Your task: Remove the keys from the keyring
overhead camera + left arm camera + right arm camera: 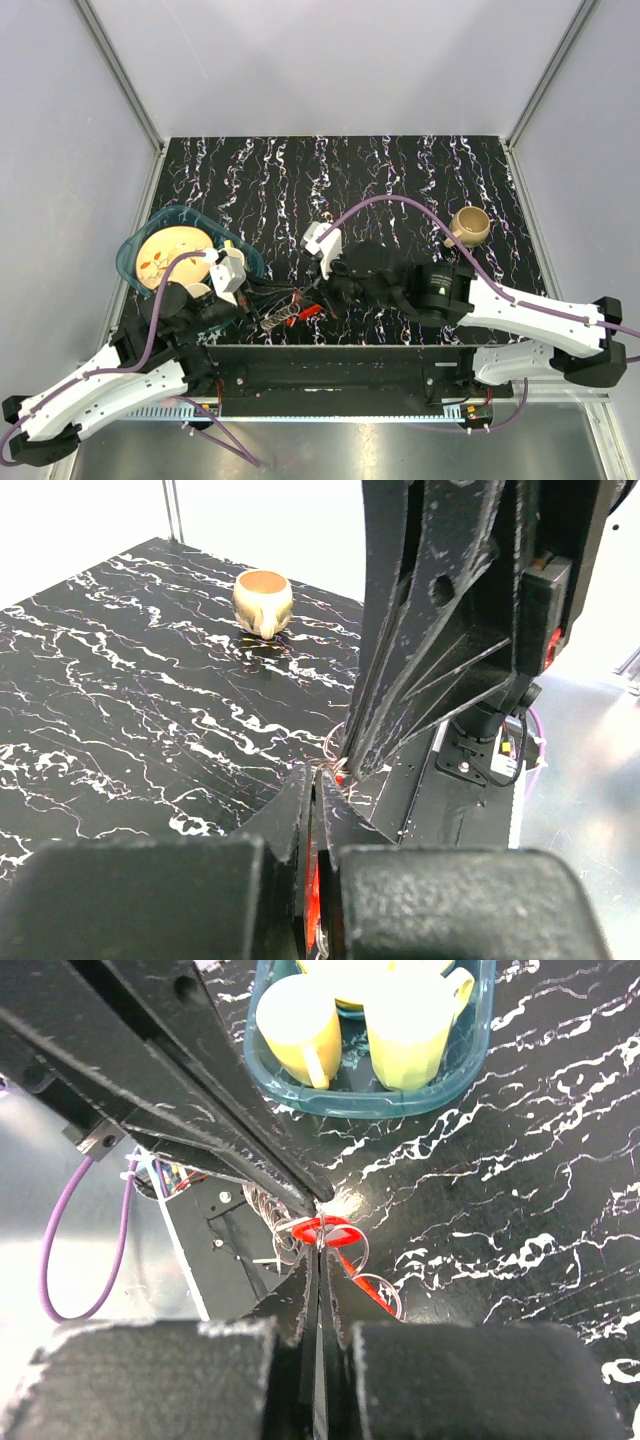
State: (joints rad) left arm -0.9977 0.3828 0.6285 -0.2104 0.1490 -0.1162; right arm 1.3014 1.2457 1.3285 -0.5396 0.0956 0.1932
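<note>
The keyring (352,1252) lies near the table's front edge, with thin wire loops, a red oval tag (335,1230) and a red strip. Silvery keys (279,319) bunch just left of it, too small to tell apart. My right gripper (319,1247) is shut, its tips pinching the thin ring at the tag. My left gripper (320,777) comes in from the other side, tip to tip with the right fingers (352,752). It is shut, and a red sliver shows between its pads. In the top view the left gripper (286,300) and right gripper (317,298) meet over the bunch.
A tan mug (470,225) stands at the back right, also in the left wrist view (262,600). A teal basin (372,1106) holding two yellow cups (296,1022) and a plate sits at the left. The table's front edge and black base plate (215,1245) lie just beside the keyring.
</note>
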